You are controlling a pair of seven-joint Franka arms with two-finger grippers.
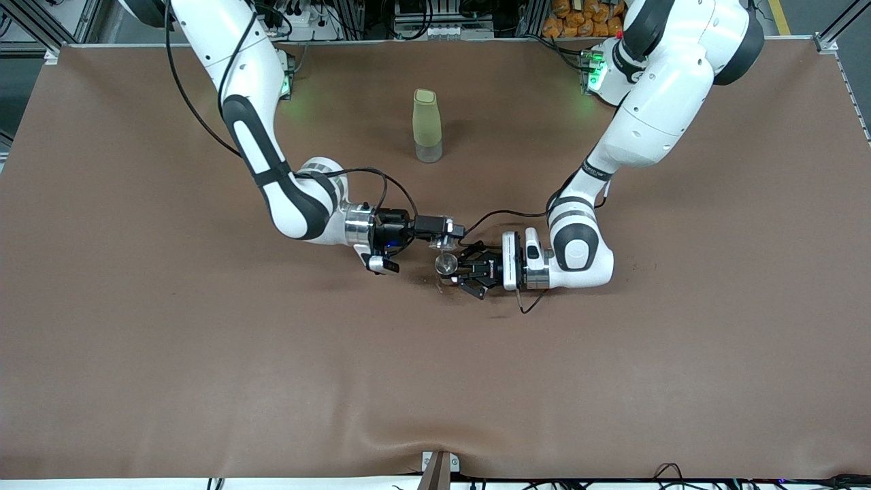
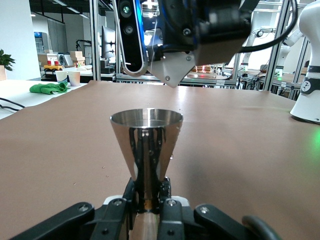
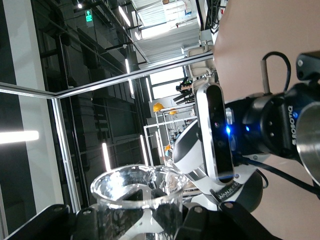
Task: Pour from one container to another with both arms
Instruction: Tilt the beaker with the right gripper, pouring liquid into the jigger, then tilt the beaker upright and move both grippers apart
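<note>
Between the left gripper's fingers [image 2: 165, 207] a steel cup [image 2: 146, 145] sits clamped; right fingers [image 3: 200, 222] grip a tilted glass [image 3: 137, 195].

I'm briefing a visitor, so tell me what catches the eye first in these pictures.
At mid-table the two grippers meet: the left gripper holds an upright metal cone cup, and the right gripper tips a clear glass sideways over it. A tall green bottle stands alone nearer the arms' bases.

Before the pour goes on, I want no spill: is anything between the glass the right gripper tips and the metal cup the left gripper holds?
Nothing visible. The right gripper holds the clear glass tipped just above the steel jigger clamped upright in the left gripper. The green bottle stands apart, nearer the bases.
</note>
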